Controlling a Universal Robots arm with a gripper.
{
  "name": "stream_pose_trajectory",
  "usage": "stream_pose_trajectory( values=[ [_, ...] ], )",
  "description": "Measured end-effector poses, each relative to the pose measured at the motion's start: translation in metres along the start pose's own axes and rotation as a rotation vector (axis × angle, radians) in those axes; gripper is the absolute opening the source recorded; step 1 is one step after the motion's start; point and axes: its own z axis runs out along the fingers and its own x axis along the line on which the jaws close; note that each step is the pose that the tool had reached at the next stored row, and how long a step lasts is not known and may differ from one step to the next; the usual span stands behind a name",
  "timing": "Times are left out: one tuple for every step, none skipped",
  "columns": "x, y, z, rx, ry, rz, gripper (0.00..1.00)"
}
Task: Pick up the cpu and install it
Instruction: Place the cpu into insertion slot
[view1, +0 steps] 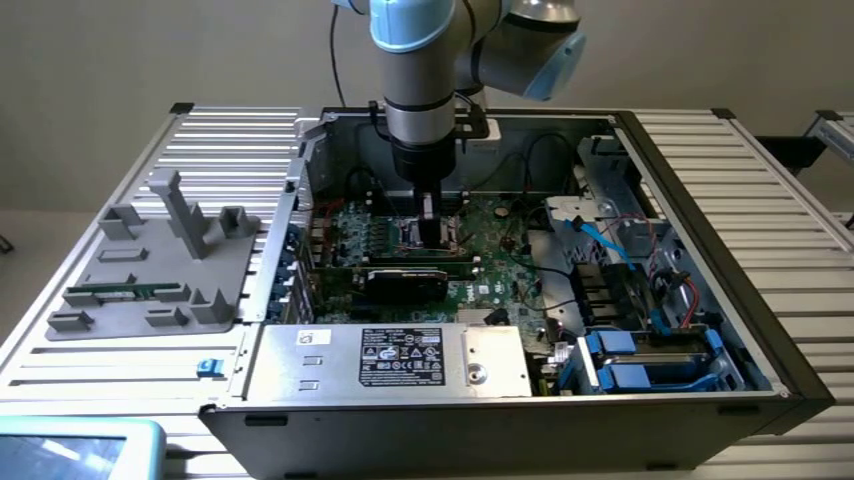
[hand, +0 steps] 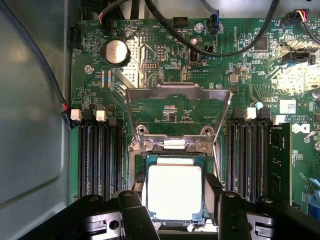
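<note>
The cpu (hand: 174, 192), a flat square chip with a pale silvery top and a thin rim, sits between my two black fingers (hand: 134, 207), which press on its two opposite edges. My gripper (hand: 174, 200) is shut on it, directly over the dark socket (hand: 172, 145). The socket's metal frame (hand: 177, 92) is swung up and open. I cannot tell whether the chip rests in the socket or hangs just above it. In the exterior view, my gripper (view1: 430, 228) reaches straight down into the open computer case (view1: 694, 215), close to the green motherboard (view1: 501, 245).
Black memory slots (hand: 100, 155) (hand: 247, 155) flank the socket on both sides. Black cables (hand: 225, 49) cross above it, near a coin battery (hand: 116, 51). A black expansion card (view1: 407, 280) and the silver power supply (view1: 387, 358) lie nearby. A grey fixture (view1: 147, 270) holds a green memory stick (view1: 127, 293).
</note>
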Motion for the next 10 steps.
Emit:
stream_pose_trajectory(
  values=[
    [0.0,0.0,-0.0006,0.0,-0.0001,0.0,0.54],
    [0.0,0.0001,-0.0012,-0.0001,-0.0001,0.001,0.54],
    [0.0001,0.0002,-0.0018,-0.0002,-0.0002,0.001,0.54],
    [0.0001,0.0002,-0.0019,-0.0004,-0.0001,0.002,0.54],
    [0.0001,0.0002,-0.0019,-0.0007,0.0,0.002,0.54],
    [0.0001,0.0001,-0.0019,-0.0007,-0.0001,0.002,0.54],
    [0.0,0.0,-0.002,-0.0007,-0.0003,0.002,0.54],
    [0.0,-0.0002,-0.002,-0.0009,-0.0003,0.002,0.54],
    [0.0,-0.0004,-0.002,-0.0011,-0.0003,0.003,0.54],
    [0.0,-0.0007,-0.002,-0.0012,-0.0003,0.003,0.54]
  ],
)
